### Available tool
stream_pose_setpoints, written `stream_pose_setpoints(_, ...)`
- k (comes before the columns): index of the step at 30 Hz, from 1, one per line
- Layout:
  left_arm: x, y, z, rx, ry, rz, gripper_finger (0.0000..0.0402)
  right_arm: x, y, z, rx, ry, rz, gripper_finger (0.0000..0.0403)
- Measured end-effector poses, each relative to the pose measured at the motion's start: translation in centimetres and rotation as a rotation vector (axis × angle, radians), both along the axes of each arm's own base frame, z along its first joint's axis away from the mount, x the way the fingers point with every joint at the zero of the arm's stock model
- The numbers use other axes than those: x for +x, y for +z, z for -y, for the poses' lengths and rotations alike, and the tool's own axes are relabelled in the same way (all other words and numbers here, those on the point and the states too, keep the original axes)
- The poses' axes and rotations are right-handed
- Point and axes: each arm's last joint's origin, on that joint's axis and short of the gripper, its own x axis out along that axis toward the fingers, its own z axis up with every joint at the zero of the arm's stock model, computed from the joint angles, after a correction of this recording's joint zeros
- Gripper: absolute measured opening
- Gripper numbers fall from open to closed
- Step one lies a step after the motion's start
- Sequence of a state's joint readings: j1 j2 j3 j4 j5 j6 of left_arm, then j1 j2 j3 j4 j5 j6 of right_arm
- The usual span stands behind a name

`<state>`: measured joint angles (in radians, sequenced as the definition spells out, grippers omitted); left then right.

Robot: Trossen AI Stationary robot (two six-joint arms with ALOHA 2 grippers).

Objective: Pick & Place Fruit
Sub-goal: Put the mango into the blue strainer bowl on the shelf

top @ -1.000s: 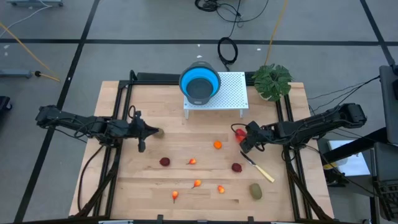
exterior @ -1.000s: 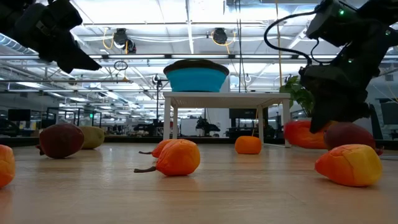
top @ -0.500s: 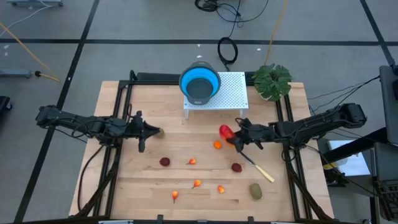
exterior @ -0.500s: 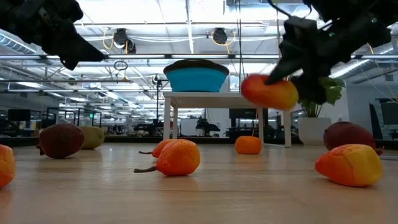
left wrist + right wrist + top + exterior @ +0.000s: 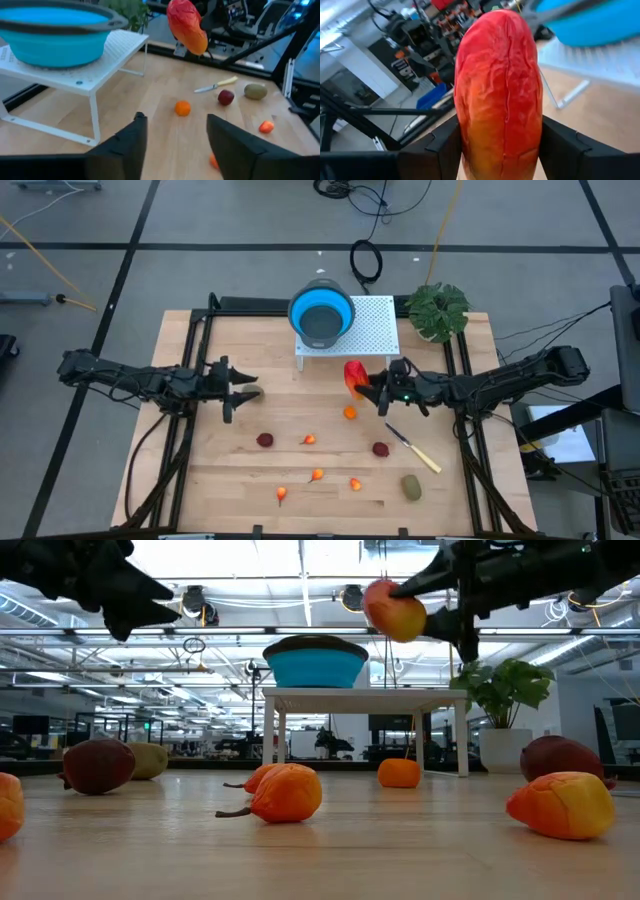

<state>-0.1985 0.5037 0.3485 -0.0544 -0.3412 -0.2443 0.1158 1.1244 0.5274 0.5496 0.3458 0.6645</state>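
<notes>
Right gripper (image 5: pixel 368 385) clamped on red-yellow fruit (image 5: pixel 354 376), raised near blue bowl (image 5: pixel 321 312).
Risk: slips from grip, rolls; left gripper (image 5: pixel 240 390) fingers apart, empty.

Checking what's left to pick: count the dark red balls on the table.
2. One dark red ball lies left of centre, below the left gripper; the other lies right of centre, beside the knife. None seems hidden.

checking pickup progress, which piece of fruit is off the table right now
The elongated red-yellow fruit, held in the right gripper near the blue bowl. The dark red balls, brown-green oval and orange bits all lie on the table.
</notes>
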Motion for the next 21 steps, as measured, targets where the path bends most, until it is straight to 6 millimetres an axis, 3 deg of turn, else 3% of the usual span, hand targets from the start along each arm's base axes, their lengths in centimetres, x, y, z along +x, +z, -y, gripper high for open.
stream_pose_setpoints(10,1.1,1.3,-0.4,-0.025,0.046,0.153,0.0318,0.1,1.3,0.0,-0.146,-0.017,0.092,0.0204)
stream_pose_setpoints(21,5.0,2.7,0.1,-0.037,0.049,0.234,0.0344,0.0,2.7,0.0,-0.389,-0.028,0.17,0.0207)
